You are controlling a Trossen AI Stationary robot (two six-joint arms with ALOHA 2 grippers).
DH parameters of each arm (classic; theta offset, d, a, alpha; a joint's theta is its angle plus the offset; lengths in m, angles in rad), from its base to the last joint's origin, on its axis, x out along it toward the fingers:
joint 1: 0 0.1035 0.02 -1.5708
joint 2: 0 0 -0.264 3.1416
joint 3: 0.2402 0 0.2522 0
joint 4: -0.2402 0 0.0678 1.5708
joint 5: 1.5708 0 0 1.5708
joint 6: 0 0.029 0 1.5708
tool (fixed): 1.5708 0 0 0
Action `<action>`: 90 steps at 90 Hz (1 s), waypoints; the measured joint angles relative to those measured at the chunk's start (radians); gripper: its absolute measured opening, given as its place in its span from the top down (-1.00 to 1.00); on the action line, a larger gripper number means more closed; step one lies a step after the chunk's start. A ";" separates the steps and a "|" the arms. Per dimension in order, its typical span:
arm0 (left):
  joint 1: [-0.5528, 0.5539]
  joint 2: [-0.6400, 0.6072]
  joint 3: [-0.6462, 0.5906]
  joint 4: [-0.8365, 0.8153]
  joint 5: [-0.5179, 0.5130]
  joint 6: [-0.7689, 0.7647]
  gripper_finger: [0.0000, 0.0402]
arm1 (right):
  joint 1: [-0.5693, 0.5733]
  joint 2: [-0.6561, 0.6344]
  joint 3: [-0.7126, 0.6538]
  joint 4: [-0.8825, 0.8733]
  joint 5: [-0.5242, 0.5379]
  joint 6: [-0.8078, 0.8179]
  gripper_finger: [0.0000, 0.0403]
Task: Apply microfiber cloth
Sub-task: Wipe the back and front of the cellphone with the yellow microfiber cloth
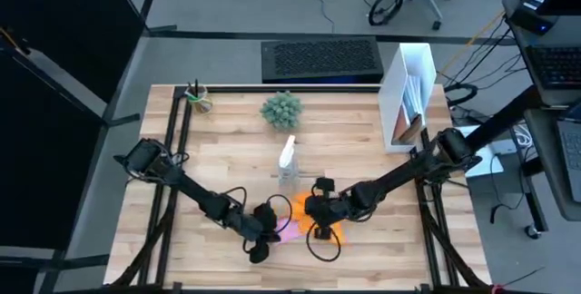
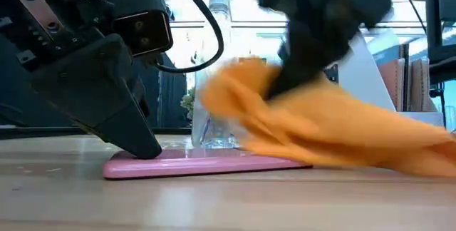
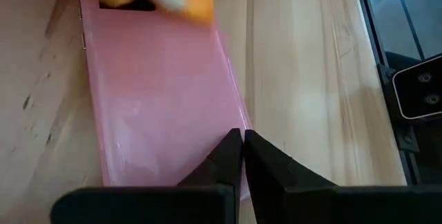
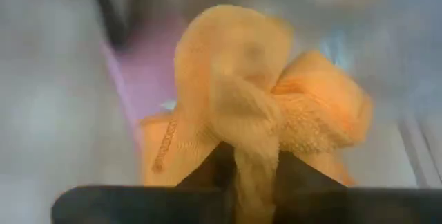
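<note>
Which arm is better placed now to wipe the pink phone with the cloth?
The right: its gripper already holds the orange cloth at the phone. The left gripper is shut, pressing on the phone's other end.

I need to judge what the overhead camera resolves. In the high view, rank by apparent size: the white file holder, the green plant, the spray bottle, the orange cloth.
1. White file holder, clearly largest.
2. Green plant.
3. Orange cloth, about like the plant, but the right hand partly covers it, so this rank is unsure.
4. Spray bottle, narrowest.

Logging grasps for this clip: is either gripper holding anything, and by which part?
The right gripper is shut on the microfiber cloth, pinching a bunched fold. The left gripper is shut, holding nothing, its tips pressing on the pink phone.
</note>
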 joint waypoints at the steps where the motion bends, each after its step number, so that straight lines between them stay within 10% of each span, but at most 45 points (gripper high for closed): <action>1: 0.000 0.000 0.000 0.000 0.000 0.000 0.97 | 0.001 0.004 0.000 0.021 0.000 -0.005 0.93; 29: 0.000 0.000 0.000 0.000 -0.002 0.000 0.97 | 0.007 0.218 0.003 0.285 -0.077 -0.010 0.93; 90: 0.000 -0.015 0.007 -0.001 -0.006 0.001 0.97 | 0.104 -0.010 -0.007 -0.378 -0.044 0.116 0.93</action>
